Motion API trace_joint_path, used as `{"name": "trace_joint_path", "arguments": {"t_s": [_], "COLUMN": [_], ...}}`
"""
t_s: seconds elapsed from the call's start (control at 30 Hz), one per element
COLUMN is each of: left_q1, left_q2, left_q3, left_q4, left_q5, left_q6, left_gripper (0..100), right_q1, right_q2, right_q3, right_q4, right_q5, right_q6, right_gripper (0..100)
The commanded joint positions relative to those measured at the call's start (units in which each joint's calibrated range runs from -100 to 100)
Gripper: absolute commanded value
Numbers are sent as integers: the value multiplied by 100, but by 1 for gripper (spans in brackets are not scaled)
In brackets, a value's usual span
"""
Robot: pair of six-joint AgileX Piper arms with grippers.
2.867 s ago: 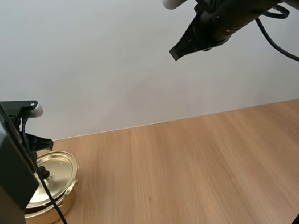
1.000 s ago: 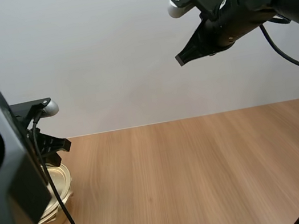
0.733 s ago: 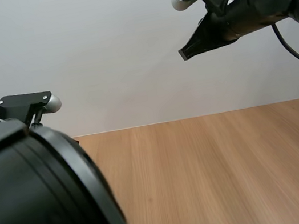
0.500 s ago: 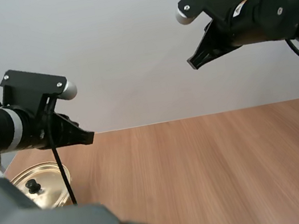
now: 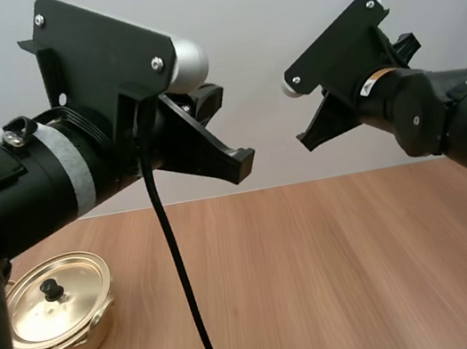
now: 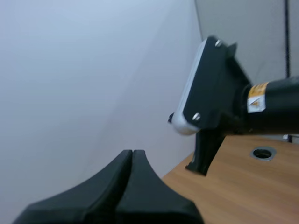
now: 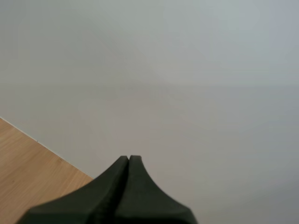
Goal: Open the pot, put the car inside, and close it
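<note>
Both aloft: left gripper (image 5: 244, 164), right gripper (image 5: 305, 139).

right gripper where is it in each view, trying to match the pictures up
High view: the right gripper is raised over the table, facing the left gripper.
Left wrist view: it is the smaller one farther off, above the table, past the left gripper's shut tips.
Right wrist view: it is the large near wedge, shut, with the table beside it.
Shared landmark: the wooden table.
</note>
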Motion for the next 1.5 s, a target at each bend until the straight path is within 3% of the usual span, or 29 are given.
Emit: {"name": "trace_joint_path", "arguments": {"t_s": [0.0,0.17,0.27,0.4,0.47,0.53,0.7,0.77,0.87,0.97,1.1,1.27,1.47], "left_q1": [-294,-391,-715,-831,-963,-1070,-1236,-1297,-1355,-1357,-1392,-1516,-1516], "left_q2": [-249,-1155,-1221,-1699,-1853,-1987,-2670,-2907,-3033,-3033,-3043,-3089,-3124], "left_q3": [3,3,19,19,19,44,663,1107,1882,2813,3877,4396,4648], "left_q4": [643,1587,2186,2961,4014,5250,8605,9385,9569,9593,9626,9626,9480], "left_q5": [0,0,-2330,-4119,-4460,-4498,-4993,-5019,-5153,-6190,-7344,-7433,-6541], "left_q6": [-15,-709,-2107,-2944,-3471,-4514,-6769,-7553,-7901,-7901,-7892,-7983,-8424], "left_gripper": [0,0,0,0,0,0,0,0,0,0,0,0,0], "right_q1": [-2,-2,-2,-10,-51,-59,-59,-59,-114,-204,-228,-228,-228], "right_q2": [3,-108,-544,-1499,-1767,-1891,-1956,-1956,-1956,-1956,-1956,-1956,-1956], "right_q3": [443,921,1023,1023,1023,1023,1023,1023,1033,1108,1669,2721,3570], "right_q4": [98,758,1246,1369,1369,1384,1847,1896,1896,1791,1410,1102,1241], "right_q5": [-751,-1074,-1074,-995,-677,65,2878,3596,3674,3566,2427,200,-226], "right_q6": [1,1,1,1,1,11,102,406,745,796,781,779,789], "right_gripper": [0,0,0,0,0,0,0,0,0,0,0,0,0]}}
